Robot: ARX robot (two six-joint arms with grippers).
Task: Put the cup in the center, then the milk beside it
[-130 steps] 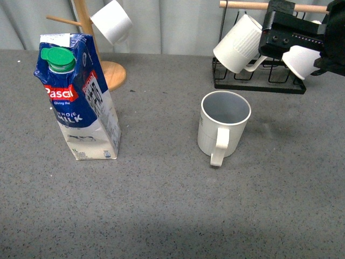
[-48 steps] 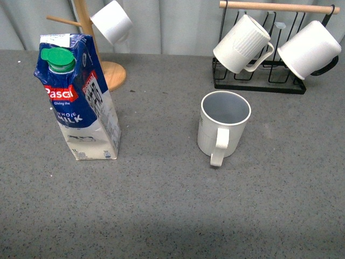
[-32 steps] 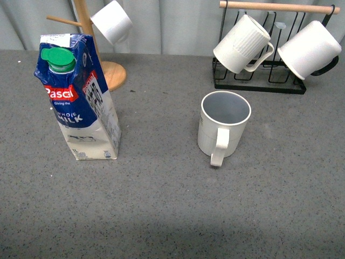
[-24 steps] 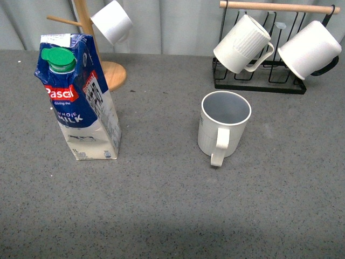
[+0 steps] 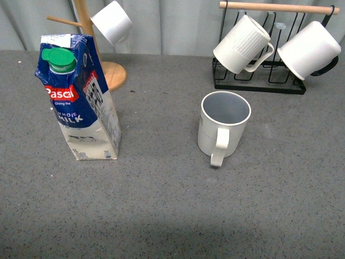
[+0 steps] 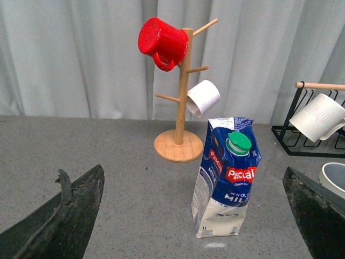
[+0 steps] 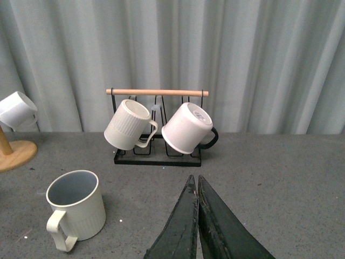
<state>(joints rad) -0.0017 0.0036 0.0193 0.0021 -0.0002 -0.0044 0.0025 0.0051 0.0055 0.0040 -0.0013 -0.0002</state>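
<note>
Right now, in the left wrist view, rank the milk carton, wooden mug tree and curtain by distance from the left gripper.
1. milk carton, just ahead of the left gripper.
2. wooden mug tree, behind the carton.
3. curtain, farthest back.

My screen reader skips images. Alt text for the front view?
A cream cup stands upright on the grey tabletop, handle toward the camera; a milk carton stands apart to its left. Behind, white mugs hang on a wooden tree and black rack.
</note>
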